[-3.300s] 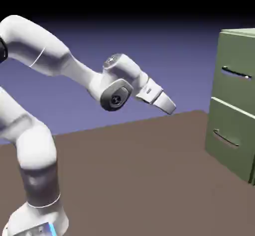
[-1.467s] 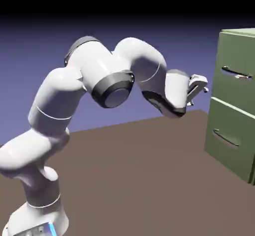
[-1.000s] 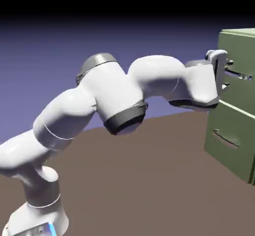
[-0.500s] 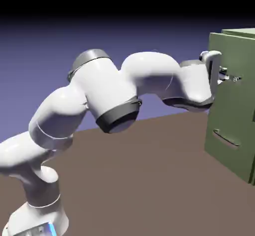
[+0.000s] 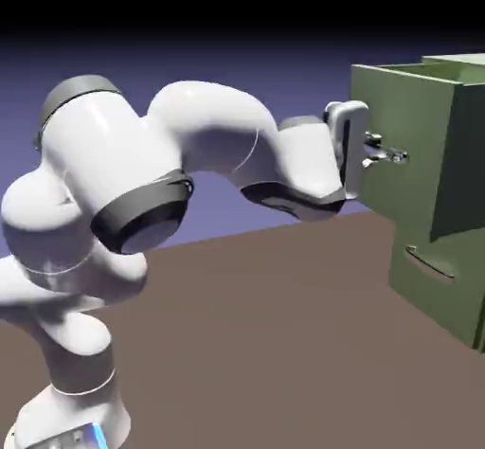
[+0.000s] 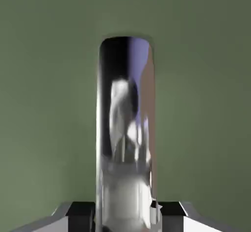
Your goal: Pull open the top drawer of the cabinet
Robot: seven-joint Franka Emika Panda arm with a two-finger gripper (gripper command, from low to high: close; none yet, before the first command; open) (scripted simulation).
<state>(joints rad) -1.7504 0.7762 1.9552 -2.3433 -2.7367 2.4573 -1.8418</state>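
The olive-green cabinet stands at the exterior view's right. Its top drawer juts well out of the body toward the arm, its open top edge showing. My gripper is shut on the drawer's thin metallic bar handle, with the white hand level behind it. The hand view is filled by the green drawer front, and the shiny handle runs up the middle. That handle is pinched in my gripper, with the grey fingertips showing at either side of it.
The lower drawer sits flush in the cabinet, its paler curved handle below the pulled-out one. The brown table stretches between the robot's base and the cabinet. My elbow and forearm bulk across the picture's left and middle.
The gripper shut on the handle, then drew back toward the exterior view's left. The top drawer slid out with it, from flush to well extended, and the arm folded back.
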